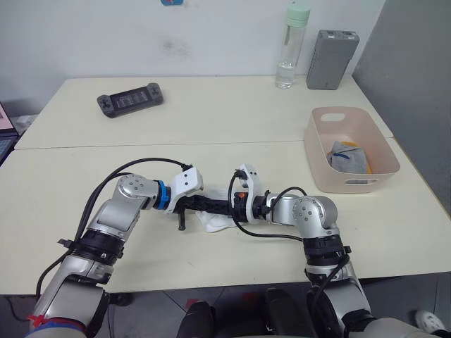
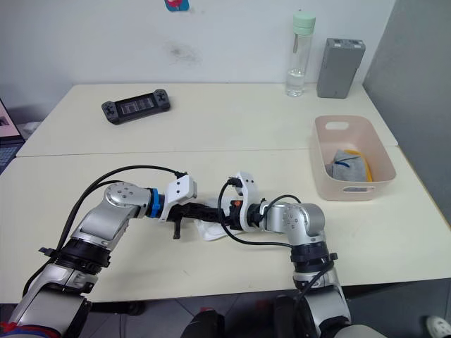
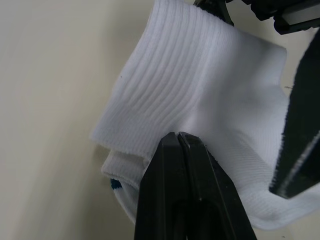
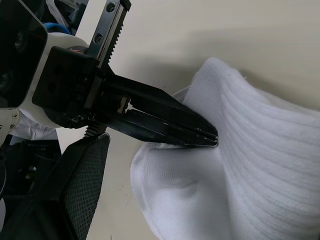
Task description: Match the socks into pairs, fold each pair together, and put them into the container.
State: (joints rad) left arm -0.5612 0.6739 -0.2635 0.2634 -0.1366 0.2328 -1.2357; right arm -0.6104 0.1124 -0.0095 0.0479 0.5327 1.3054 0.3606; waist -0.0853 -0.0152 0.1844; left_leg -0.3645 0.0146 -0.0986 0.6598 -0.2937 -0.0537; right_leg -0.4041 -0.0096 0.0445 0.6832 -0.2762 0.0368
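A pair of white socks [image 1: 213, 221] lies bunched on the table's near middle, a dark trim peeking out underneath [image 3: 115, 184]. My left gripper [image 3: 178, 136] is shut, pinching a fold of the ribbed white fabric. My right gripper [image 1: 227, 209] faces it from the other side. It is open, with one finger [image 4: 80, 185] beside the sock and its pad [image 3: 300, 125] over the fabric. The pale pink container [image 1: 350, 186] stands at the right. Inside it lies a grey pair [image 1: 348, 158] with a bit of orange [image 1: 350, 146] behind.
At the back of the table stand a clear water bottle [image 1: 291, 49] and a grey box [image 1: 331, 60]. A black handheld console [image 1: 130, 99] lies at the back left. A laptop edge [image 1: 4, 130] shows at the far left.
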